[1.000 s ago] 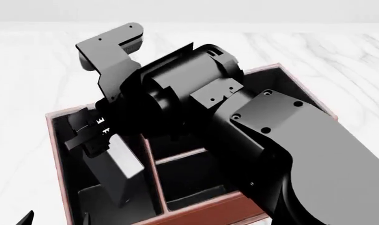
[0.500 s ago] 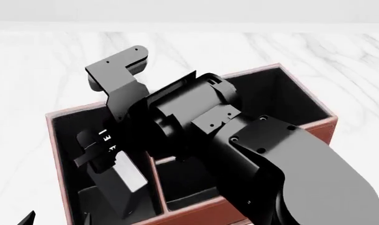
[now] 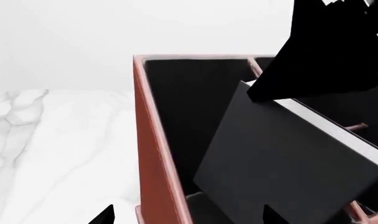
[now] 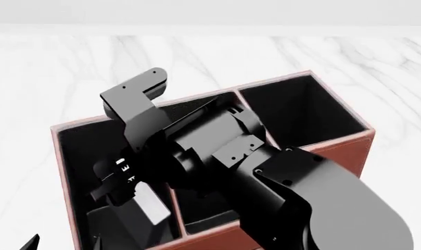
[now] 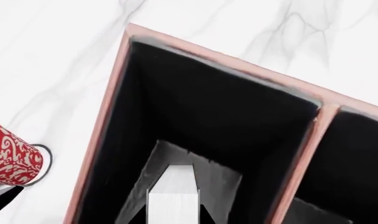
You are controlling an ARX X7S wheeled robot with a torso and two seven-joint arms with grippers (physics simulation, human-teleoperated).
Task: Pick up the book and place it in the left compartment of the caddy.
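Note:
The reddish-brown caddy [image 4: 339,148] stands on the marble table. My right gripper [image 4: 118,179] reaches down into its left compartment [image 4: 77,151] and is shut on the black book [image 4: 130,224], which tilts inside with its white page edge [image 4: 153,205] showing. In the right wrist view the book's page edge [image 5: 172,196] sits between the jaws of my right gripper [image 5: 172,220], above the black-lined compartment [image 5: 207,116]. The left wrist view shows the book's cover [image 3: 282,158] inside the caddy wall [image 3: 154,154]. My left gripper [image 3: 189,219] is open and empty, with one finger on each side of the caddy's left wall.
A red patterned mug [image 5: 11,161] stands on the table just outside the caddy's left side. My right arm [image 4: 266,177] covers the caddy's middle sections. The tall square section [image 4: 301,112] is at the back right. White marble table [image 4: 43,78] lies all around.
My right gripper has moved down and toward the caddy's front with the book, which now sits deeper in the left compartment. The left gripper has not moved.

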